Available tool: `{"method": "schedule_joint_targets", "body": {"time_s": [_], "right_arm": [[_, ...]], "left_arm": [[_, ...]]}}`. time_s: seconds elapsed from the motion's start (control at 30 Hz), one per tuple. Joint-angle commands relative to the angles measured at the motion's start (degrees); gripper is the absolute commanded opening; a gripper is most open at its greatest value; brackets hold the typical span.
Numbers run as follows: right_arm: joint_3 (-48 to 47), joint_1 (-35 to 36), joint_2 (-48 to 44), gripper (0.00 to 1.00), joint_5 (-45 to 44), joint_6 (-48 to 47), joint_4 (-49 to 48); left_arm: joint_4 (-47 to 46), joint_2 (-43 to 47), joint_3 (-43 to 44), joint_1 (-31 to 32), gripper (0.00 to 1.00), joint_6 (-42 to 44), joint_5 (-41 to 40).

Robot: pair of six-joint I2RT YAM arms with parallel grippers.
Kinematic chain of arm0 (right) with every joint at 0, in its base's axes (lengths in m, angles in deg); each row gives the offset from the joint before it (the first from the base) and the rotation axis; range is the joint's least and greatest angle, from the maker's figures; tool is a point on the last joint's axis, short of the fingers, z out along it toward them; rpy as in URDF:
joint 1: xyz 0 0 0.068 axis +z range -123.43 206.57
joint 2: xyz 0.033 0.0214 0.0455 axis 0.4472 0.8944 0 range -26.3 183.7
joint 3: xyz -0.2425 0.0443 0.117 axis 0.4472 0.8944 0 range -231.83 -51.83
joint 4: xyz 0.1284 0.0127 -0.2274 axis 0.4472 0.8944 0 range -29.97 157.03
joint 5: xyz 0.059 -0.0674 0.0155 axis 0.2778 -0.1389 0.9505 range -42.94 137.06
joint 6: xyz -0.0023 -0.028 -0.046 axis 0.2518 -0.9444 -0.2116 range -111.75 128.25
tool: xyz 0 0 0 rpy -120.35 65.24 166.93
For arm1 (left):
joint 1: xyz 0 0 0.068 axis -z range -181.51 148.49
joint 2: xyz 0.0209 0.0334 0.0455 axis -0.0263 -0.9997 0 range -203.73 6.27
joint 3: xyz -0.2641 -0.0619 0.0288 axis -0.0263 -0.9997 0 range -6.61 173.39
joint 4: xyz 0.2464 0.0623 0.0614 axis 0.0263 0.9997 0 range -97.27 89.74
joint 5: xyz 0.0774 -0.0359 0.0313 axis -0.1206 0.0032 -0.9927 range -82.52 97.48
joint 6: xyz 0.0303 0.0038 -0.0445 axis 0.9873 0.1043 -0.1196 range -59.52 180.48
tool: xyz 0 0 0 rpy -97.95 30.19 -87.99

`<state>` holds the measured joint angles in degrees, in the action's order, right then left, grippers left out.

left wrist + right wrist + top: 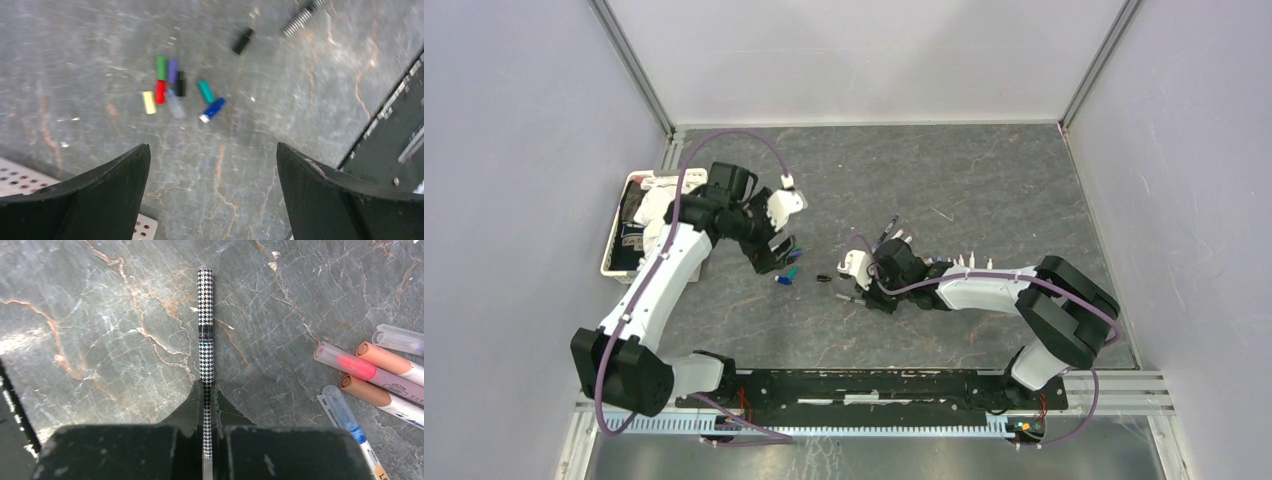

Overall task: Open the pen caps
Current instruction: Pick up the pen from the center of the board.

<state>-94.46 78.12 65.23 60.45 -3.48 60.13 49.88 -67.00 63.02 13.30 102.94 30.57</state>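
My right gripper (206,390) is shut on a thin black-and-white houndstooth pen (205,325), which points straight out ahead of the fingers, low over the table. In the top view that gripper (854,283) sits mid-table. Several loose pen caps lie in a cluster: yellow (149,102), red (160,92), green (161,68), purple (173,71), teal (205,91) and blue (213,109). A black cap (242,41) lies apart from them. My left gripper (212,147) hangs open above the table, just short of the cluster, with nothing between its fingers.
More pens with pink, orange and blue ends (360,367) lie in a row to the right of my right gripper, also seen as the pens (954,262) in the top view. A white perforated basket (629,225) stands at the left edge of the table.
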Motion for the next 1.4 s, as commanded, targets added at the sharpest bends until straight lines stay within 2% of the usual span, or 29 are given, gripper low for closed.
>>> {"method": "schedule_joint_targets", "body": {"time_s": [0.0, 0.17, 0.27, 0.43, 0.6, 0.7, 0.9, 1.0, 1.23, 1.3, 1.33, 1.37], "right_arm": [[-2.24, -2.21, -4.33, 0.00, 7.74, 2.34, -0.24], [-3.67, -6.14, -6.45, 0.00, 20.21, 8.08, -0.19], [-6.67, -7.08, -5.09, 0.00, 27.09, 9.86, 3.42], [-12.34, -7.19, -1.64, 0.00, 36.86, 13.64, 6.36], [-13.54, -7.29, -0.11, 0.00, 42.92, 20.02, 1.12], [-12.58, -7.40, -0.06, 0.00, 45.29, 24.41, -4.28], [-13.16, -7.76, 1.33, 0.00, 47.49, 29.37, -8.05], [-13.43, -7.80, 1.91, 0.00, 47.72, 30.02, -8.05], [-11.78, -8.79, 2.05, 0.00, 47.44, 32.11, -9.95], [-11.19, -9.05, 2.15, 0.00, 47.36, 33.31, -11.39], [-11.01, -9.19, 2.23, 0.04, 47.07, 33.95, -11.76], [-11.03, -9.23, 2.46, 0.16, 46.47, 34.32, -11.83]], "left_arm": [[3.14, 4.90, -6.84, -0.13, 1.00, 13.05, 7.64], [4.52, 6.80, -9.09, 0.23, 1.00, 19.33, 14.05], [5.50, 6.67, -8.49, 2.05, 1.00, 22.28, 15.95], [3.94, 5.56, -8.06, 8.78, 1.00, 23.49, 12.28], [2.24, 3.14, -7.66, 14.49, 1.00, 22.92, 8.90], [2.25, 2.16, -6.92, 15.98, 0.95, 22.71, 9.02], [2.92, 1.99, -6.00, 18.90, 0.76, 22.06, 9.55], [2.94, 1.84, -5.74, 19.99, 0.63, 21.99, 8.31], [2.97, 2.07, -6.66, 21.46, 0.22, 22.87, 2.76], [3.01, 2.24, -6.70, 21.78, 0.05, 22.93, 1.99], [3.05, 2.32, -6.58, 21.83, 0.03, 22.80, 1.92], [2.99, 2.50, -6.42, 21.96, 0.03, 22.68, 2.08]]}}
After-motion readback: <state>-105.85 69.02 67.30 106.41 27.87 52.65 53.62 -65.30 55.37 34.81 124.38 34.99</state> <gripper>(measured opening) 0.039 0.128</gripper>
